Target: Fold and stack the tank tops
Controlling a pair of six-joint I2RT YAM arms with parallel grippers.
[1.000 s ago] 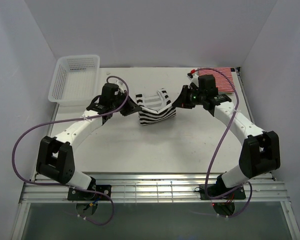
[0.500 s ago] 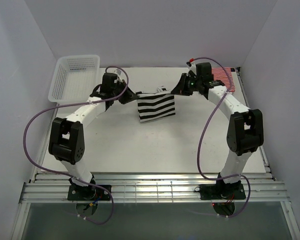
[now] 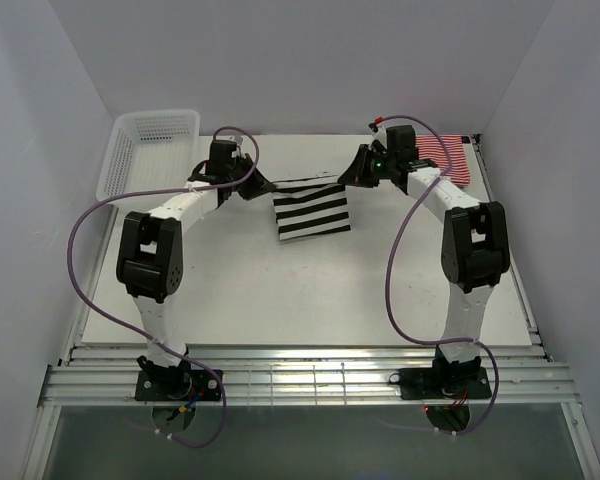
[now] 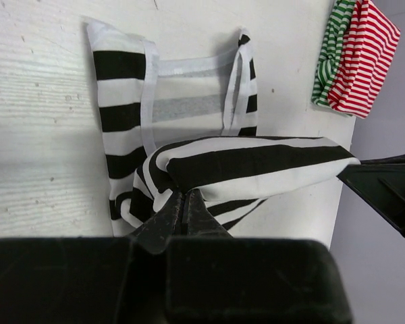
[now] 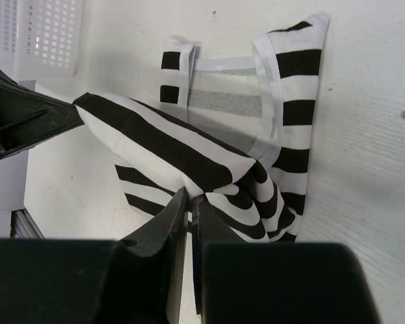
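The black-and-white tank top (image 3: 311, 211) lies mid-table, and its rear edge is lifted and stretched between both grippers. My left gripper (image 3: 264, 186) is shut on the left corner of that edge, with the striped cloth pinched at the fingertips (image 4: 183, 196). My right gripper (image 3: 346, 180) is shut on the right corner (image 5: 190, 199). Below the raised fold, the straps and neckline (image 4: 189, 94) lie flat on the table. The red-and-white tank top (image 3: 446, 156) rests folded at the back right. The green-and-white tank top (image 4: 329, 48) lies beside it in the left wrist view.
A white mesh basket (image 3: 145, 142) stands at the back left, close behind the left arm. White walls close off the table at the back and on both sides. The right table edge runs just past the red top.
Both grippers have moved toward the back of the table, carrying the held edge of the black-and-white top. The top now looks flatter and more rectangular from above.
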